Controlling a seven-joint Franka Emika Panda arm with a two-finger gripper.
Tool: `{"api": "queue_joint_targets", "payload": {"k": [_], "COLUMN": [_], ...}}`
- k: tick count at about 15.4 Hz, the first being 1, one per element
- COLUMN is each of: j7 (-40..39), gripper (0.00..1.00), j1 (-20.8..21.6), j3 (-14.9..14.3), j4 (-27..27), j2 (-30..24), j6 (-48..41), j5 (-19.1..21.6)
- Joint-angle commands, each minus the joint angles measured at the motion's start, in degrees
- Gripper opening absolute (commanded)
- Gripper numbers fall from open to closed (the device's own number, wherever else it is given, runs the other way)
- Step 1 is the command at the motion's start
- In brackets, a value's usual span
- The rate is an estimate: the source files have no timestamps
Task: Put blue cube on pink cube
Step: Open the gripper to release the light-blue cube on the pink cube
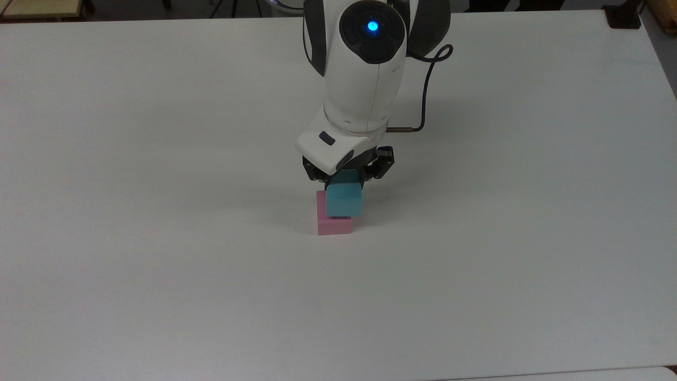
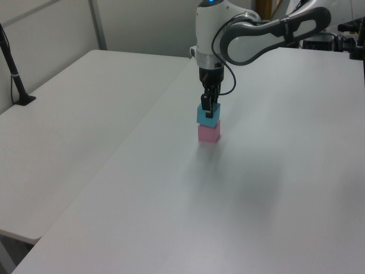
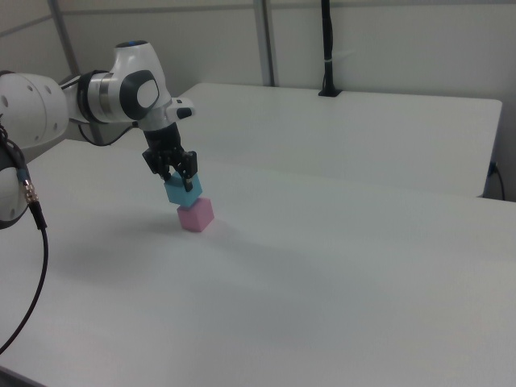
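Note:
The pink cube (image 1: 334,224) (image 2: 209,133) (image 3: 196,216) stands on the white table near its middle. The blue cube (image 1: 344,200) (image 2: 207,116) (image 3: 183,190) sits right above it, touching or almost touching the pink top, and shifted a little toward the top view's right. My gripper (image 1: 346,179) (image 2: 209,107) (image 3: 176,172) comes straight down from the white arm and is shut on the blue cube's upper part, black fingers on two opposite sides.
A second white table (image 2: 74,108) (image 3: 387,129) adjoins the work table. A black post (image 2: 16,80) (image 3: 326,48) is clamped at that table's far edge. The arm's black cable (image 1: 423,90) hangs beside the wrist. Bare tabletop (image 1: 476,264) lies all around the cubes.

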Motion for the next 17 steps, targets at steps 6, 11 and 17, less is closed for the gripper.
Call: {"api": "queue_joint_targets", "payload": {"k": [6,11,17], "j7": [1.3,1.8,3.5], "gripper": [0.46,0.88,1.00], "j1": [0.9,1.0,0.7], "j3": [-1.0,-1.5,-1.9], "j4": [-0.9,-1.6,-1.5], "j2": [1.1,1.2,0.7], "j6": [1.5,3.6,3.4], "j5": [-1.9,-2.0,-2.5]}}
